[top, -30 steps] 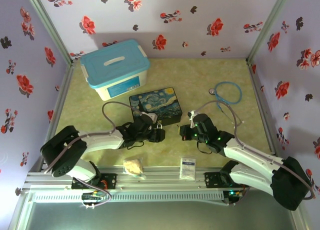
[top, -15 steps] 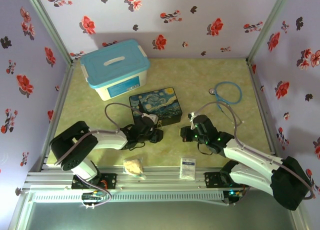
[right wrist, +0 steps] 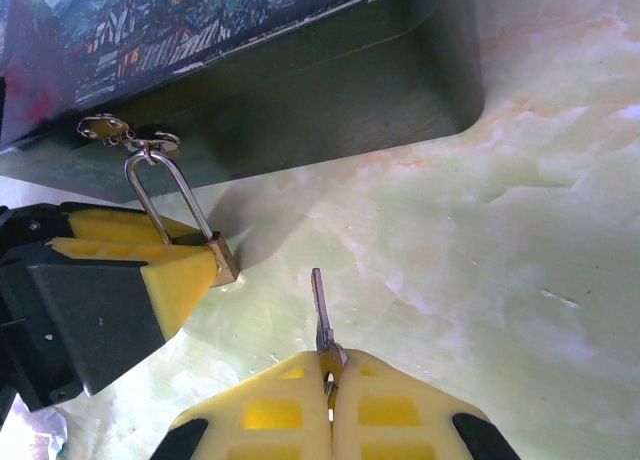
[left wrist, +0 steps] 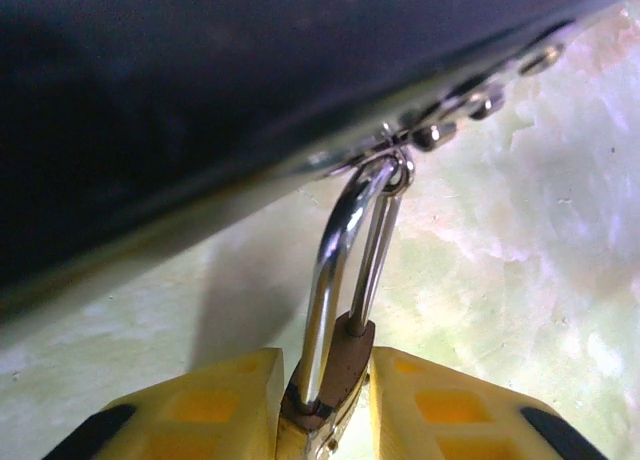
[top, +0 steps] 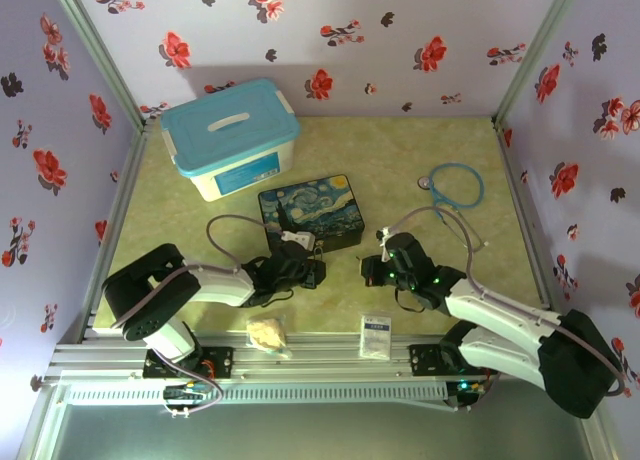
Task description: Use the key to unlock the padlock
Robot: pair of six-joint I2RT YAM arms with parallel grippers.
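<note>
The small brass padlock [left wrist: 345, 355] hangs by its silver shackle [left wrist: 340, 240] from the hasp on the front of the painted tin box [top: 312, 208]. My left gripper [left wrist: 322, 400] is closing on the padlock body, one yellow finger on each side. The right wrist view shows the padlock [right wrist: 224, 258] at the tip of the left fingers [right wrist: 160, 270], with its shackle [right wrist: 170, 195] reaching up to the tin's latch. My right gripper [right wrist: 330, 365] is shut on the tiny dark key [right wrist: 319, 305]. The blade points forward, a short gap to the right of the padlock.
A white box with a blue lid [top: 232, 140] stands at the back left. A blue looped tube [top: 455, 185] lies at the back right. A small white packet [top: 375, 335] and a crumpled pale lump [top: 266, 333] lie near the front edge.
The left arm's elbow has swung right and in, while its gripper closes on the padlock. The right gripper with the key has shifted slightly toward the near edge.
</note>
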